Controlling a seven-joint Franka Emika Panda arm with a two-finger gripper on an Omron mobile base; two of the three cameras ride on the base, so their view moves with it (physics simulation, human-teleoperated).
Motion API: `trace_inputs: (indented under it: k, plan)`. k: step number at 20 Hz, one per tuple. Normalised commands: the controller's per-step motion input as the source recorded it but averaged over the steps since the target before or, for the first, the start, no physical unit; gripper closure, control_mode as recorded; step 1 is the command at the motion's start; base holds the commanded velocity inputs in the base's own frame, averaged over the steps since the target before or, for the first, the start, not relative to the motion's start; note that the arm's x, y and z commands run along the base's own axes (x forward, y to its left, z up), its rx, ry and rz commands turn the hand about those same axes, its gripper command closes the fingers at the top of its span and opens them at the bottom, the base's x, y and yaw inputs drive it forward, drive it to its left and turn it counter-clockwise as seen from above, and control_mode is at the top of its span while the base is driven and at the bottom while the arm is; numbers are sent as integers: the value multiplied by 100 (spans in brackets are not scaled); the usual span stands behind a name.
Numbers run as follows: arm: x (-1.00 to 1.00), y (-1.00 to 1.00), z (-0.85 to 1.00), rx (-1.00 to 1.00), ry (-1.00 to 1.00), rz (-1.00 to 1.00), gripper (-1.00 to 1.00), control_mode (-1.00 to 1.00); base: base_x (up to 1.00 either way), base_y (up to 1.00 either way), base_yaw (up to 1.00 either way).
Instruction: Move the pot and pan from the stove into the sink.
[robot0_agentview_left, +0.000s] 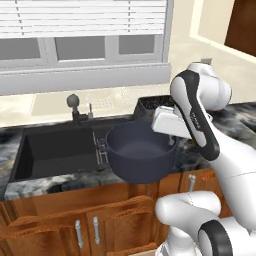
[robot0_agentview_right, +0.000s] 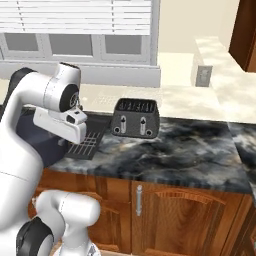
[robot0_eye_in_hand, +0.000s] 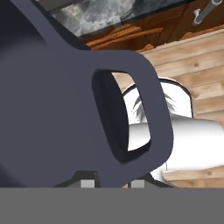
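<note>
Far left in the left base view: the sink (robot0_agentview_left: 55, 150), a dark recessed basin in the marbled counter (robot0_agentview_left: 30, 185), with the knob-topped faucet (robot0_agentview_left: 74, 102) behind it and the ribbed rack (robot0_agentview_left: 99, 147) along its right edge. Next to the right: the pot (robot0_agentview_left: 140, 152), deep and dark blue-grey, held up in the air over the rack and the counter's front edge, slightly tilted, one small loop handle (robot0_agentview_left: 103, 146) toward the sink. At the pot's right rim: the gripper (robot0_agentview_left: 172, 137), clamped shut on the pot there. Seen along the hand: fingertips (robot0_eye_in_hand: 89, 183) at the base of the pot's loop handle (robot0_eye_in_hand: 148, 109). Further right, behind the arm: a black toaster (robot0_agentview_right: 135, 118) on the counter, well apart from the pot. Below: wooden cabinet doors (robot0_agentview_left: 85, 220) with metal pulls.
</note>
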Motion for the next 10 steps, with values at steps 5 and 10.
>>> trace_inputs:
  k: [5,10]
  plan:
    - [0,0,0,0,0,0,100,100,14,6,-2]
    - [11,18,0,0,0,-2,100,-100,1,1,0]
